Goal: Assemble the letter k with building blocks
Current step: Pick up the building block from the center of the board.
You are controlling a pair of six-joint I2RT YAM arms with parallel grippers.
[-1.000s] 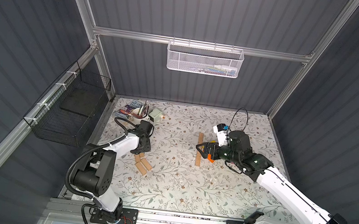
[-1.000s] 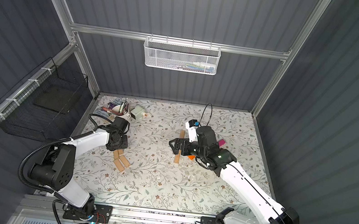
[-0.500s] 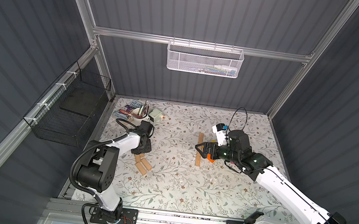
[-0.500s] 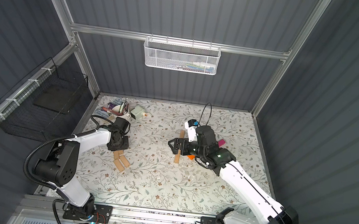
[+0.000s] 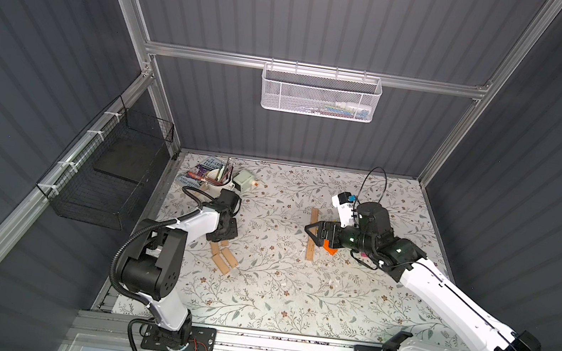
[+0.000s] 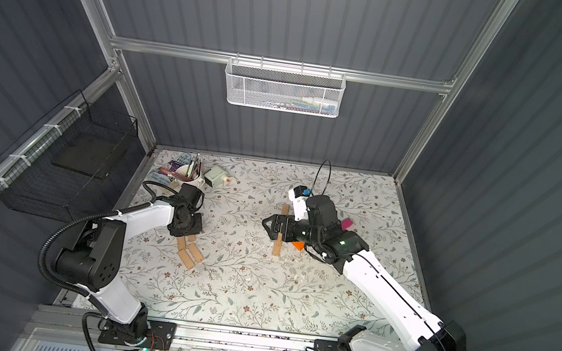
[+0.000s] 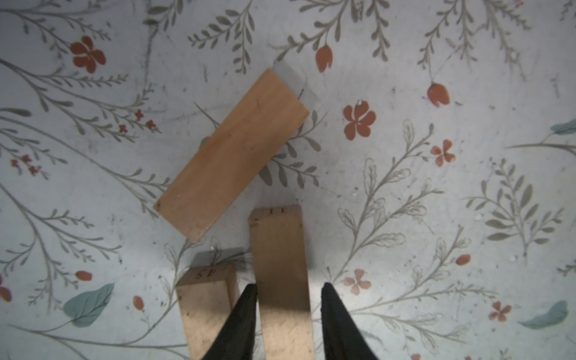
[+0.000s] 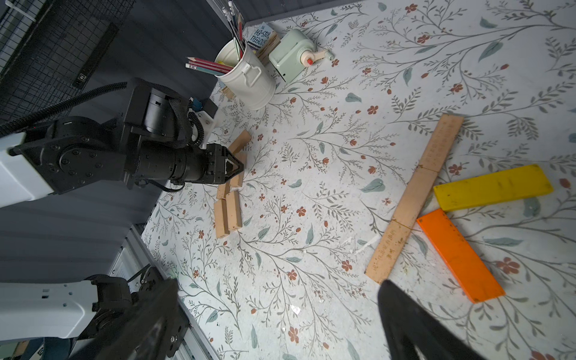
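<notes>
My left claw (image 7: 289,286) straddles a tan block (image 7: 277,249), though I cannot tell whether it grips, while my right claw (image 5: 310,230) hangs spread wide by the tan row (image 8: 414,199).

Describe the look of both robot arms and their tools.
Both the left arm and right arm have white links with bulky black joints. A ribbed black hose loops along the left arm; a thin black cable arches over the right wrist. The left tool and right tool have black, tapered fingers.
</notes>
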